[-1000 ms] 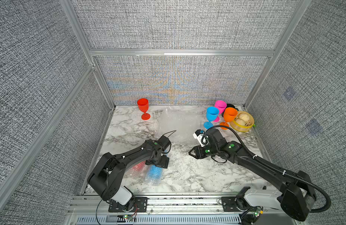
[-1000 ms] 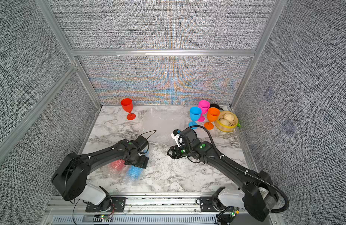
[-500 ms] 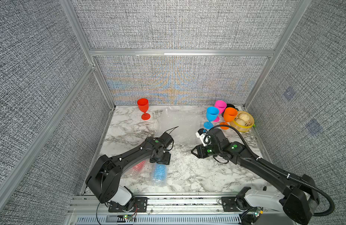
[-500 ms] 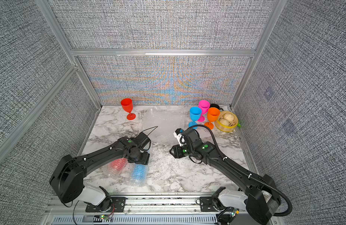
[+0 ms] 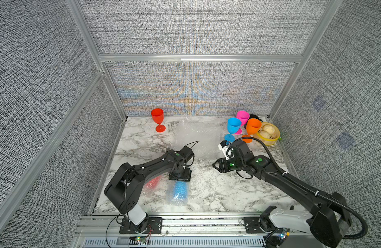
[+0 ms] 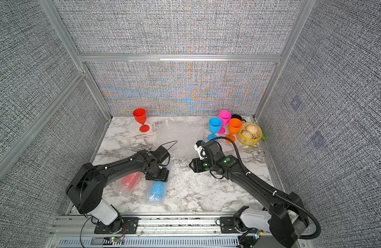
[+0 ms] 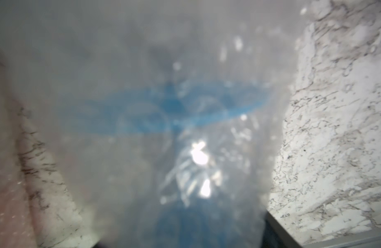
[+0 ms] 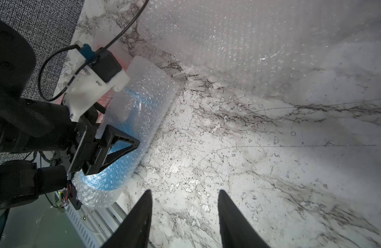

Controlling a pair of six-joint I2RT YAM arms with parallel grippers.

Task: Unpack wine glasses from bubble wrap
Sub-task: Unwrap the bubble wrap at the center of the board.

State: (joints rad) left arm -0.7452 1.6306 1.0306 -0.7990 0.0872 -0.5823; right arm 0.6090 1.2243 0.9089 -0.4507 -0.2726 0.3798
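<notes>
Currently the left gripper (image 5: 179, 178) is straddling a blue goblet (image 5: 179, 192) lying rolled in crinkly bubble wrap (image 5: 174, 201) near the marble worktop's (image 5: 217, 189) front edge; I cannot tell whether it is gripping. The right gripper (image 8: 184, 193) is hovering parted, empty.

Top views: high at front, angled down over whole surface (image 5: 217, 189). Wrist views: close, low, sharing wrapped blue glass (image 8: 112, 179).

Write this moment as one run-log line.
left gripper: at wrapped blue goblet, grip unclear | right gripper: open, empty | wrapped red goblet: lying beside
</notes>
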